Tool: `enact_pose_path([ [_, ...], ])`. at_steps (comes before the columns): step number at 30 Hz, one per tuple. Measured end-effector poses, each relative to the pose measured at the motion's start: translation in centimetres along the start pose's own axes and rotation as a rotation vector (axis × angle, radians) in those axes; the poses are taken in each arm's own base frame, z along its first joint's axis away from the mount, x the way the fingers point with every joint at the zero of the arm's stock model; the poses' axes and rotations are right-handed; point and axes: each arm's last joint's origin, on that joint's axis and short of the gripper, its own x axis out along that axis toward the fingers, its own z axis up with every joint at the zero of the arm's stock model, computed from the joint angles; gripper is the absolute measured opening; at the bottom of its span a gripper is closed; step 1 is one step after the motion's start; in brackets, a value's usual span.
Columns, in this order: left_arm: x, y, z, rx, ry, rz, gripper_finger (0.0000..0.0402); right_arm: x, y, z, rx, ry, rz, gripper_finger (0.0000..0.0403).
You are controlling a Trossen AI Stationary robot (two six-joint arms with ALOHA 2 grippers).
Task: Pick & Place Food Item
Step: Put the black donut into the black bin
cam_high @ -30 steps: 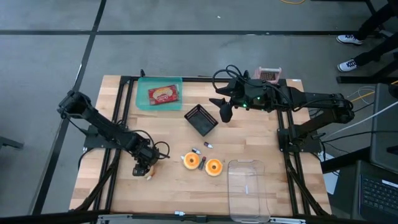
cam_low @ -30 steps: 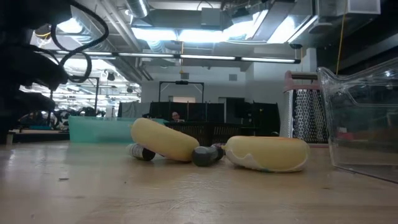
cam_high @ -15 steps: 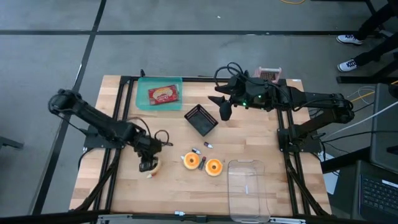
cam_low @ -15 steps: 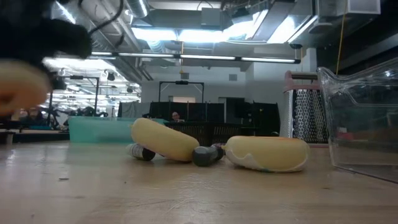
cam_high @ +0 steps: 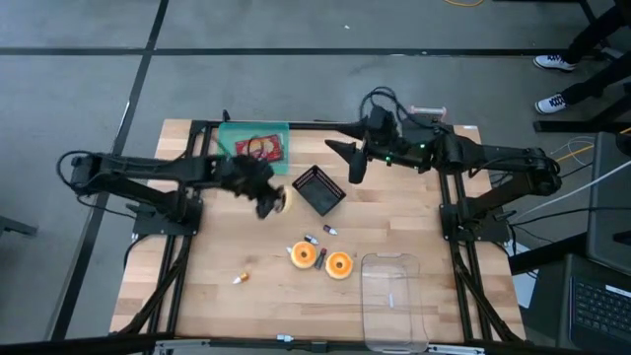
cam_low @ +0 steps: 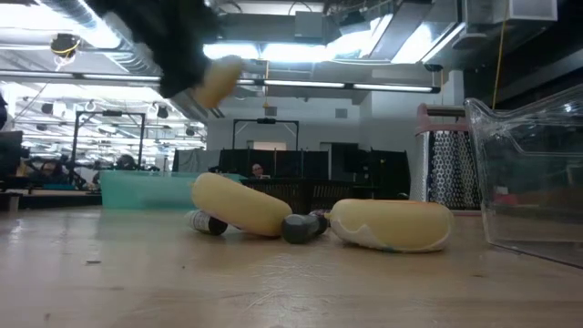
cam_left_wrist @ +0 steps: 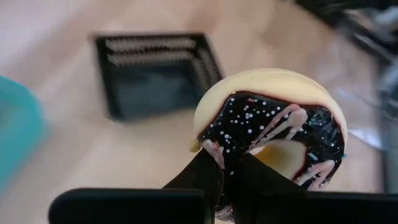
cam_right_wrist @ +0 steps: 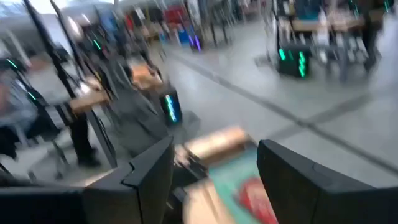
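Note:
A donut with dark sprinkled glaze (cam_left_wrist: 273, 121) hangs in the air just left of the black basket (cam_high: 318, 189), with my left gripper (cam_high: 266, 201) shut on it. In the low view the donut (cam_low: 219, 80) shows high up, clear of the table. Two orange-glazed donuts (cam_high: 305, 255) (cam_high: 339, 264) rest near the middle, the left one tilted up on a small bottle. My right gripper (cam_high: 340, 158) stands open in the air over the table's far part, with nothing between its fingers (cam_right_wrist: 149, 177). My left gripper pinches the donut's ring at the part nearest the wrist (cam_left_wrist: 217, 152) between its two fingers (cam_left_wrist: 208, 177). The fingers slant down from the table's left. The donut is lifted clear and tilted, its glazed face toward the wrist camera.
A teal tray (cam_high: 229, 158) with a red packet (cam_high: 259, 150) lies at the far left. A clear container (cam_high: 394, 301) stands at the near right. Small bottles, one of them orange with a white tip, lie on the wood.
My left gripper has shut on the donut at the near left of the table. It has lifted it clear and swung it up, toward the far edge and the black basket. A small orange bottle with a white tip has stayed on the wood where the donut lay.

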Motion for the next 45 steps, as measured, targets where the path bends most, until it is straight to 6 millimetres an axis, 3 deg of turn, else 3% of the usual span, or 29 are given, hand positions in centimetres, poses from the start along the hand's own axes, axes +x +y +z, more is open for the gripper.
enact_pose_path([
  [5,3.2,1.5,3.3,0.082,0.072,0.067,0.0014,-1.1,0.3,2.5,0.001,-0.200,0.082,0.0228],
  [11,8.7,1.9,7.4,0.223,0.179,0.034,0.0014,-3.3,-0.1,4.0,0.001,-0.266,0.064,0.0228],
  [16,13.1,2.7,9.0,0.350,0.361,0.044,0.0014,-4.3,-0.4,4.5,-0.010,-0.278,0.037,0.0228],
  [20,15.4,3.4,9.6,0.436,0.483,0.037,0.0014,-4.4,-0.4,4.5,-0.011,-0.274,0.036,0.0228],
  [30,17.8,4.9,10.9,0.569,0.542,0.044,0.0014,-4.4,-0.4,4.3,-0.020,-0.253,0.043,0.0228],
  [40,19.7,5.9,9.2,0.632,0.645,0.023,0.0016,-4.4,-0.3,4.3,-0.022,-0.246,0.066,0.0228],
  [45,20.0,5.5,9.1,0.688,0.644,0.035,0.0048,-4.4,-0.3,4.2,-0.023,-0.243,0.066,0.0228],
])
